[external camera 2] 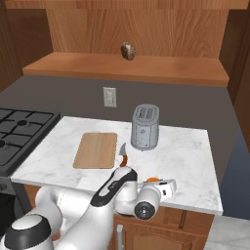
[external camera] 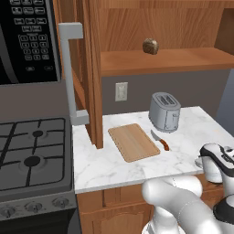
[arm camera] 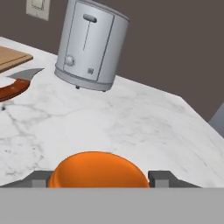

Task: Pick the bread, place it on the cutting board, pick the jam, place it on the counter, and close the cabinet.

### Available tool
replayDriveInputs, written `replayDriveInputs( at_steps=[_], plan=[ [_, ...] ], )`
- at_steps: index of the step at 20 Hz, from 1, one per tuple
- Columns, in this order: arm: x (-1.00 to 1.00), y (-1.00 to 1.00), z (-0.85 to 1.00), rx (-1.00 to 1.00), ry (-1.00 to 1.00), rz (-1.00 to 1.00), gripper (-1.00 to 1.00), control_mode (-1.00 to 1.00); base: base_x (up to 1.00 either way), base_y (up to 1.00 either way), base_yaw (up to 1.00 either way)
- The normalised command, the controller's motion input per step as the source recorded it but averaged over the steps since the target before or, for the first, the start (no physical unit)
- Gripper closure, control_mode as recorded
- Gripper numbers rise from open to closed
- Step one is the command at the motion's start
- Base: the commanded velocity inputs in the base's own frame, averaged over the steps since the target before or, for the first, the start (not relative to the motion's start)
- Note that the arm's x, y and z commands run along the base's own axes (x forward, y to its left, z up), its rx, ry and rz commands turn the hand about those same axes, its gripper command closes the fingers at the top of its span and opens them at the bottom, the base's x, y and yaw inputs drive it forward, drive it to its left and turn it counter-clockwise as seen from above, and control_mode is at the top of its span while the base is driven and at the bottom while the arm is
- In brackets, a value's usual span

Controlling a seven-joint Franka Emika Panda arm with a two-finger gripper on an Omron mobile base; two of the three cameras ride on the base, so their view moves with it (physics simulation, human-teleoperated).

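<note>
On the counter [arm camera: 131, 127] ahead of the gripper [arm camera: 98, 179], clamped on the jam [arm camera: 97, 169], stand a toaster [arm camera: 89, 46] and knife [arm camera: 15, 85].

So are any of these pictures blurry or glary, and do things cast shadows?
Left base view: sharp, even light, no glare; the toaster casts barely any shadow on the counter. Right base view: the same flat light. Hand view: the jam up close looks soft-edged, and the toaster leans.
</note>
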Motion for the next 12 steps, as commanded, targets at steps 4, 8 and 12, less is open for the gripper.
replayDriveInputs(
  at_steps=[4, 8, 12],
  plan=[
    [0.03, -0.02, -0.2, 0.0, 0.0, 0.0, 1.0, -1.0, 0.0, 0.0, 0.0],
    [0.06, 0.0, -0.12, 0.0, 0.0, 0.0, 1.0, -1.0, 0.0, 0.0, 0.0],
    [0.15, 0.0, -0.1, 0.0, 0.0, 0.0, 1.0, -1.0, 0.0, 0.0, 0.0]
  ],
)
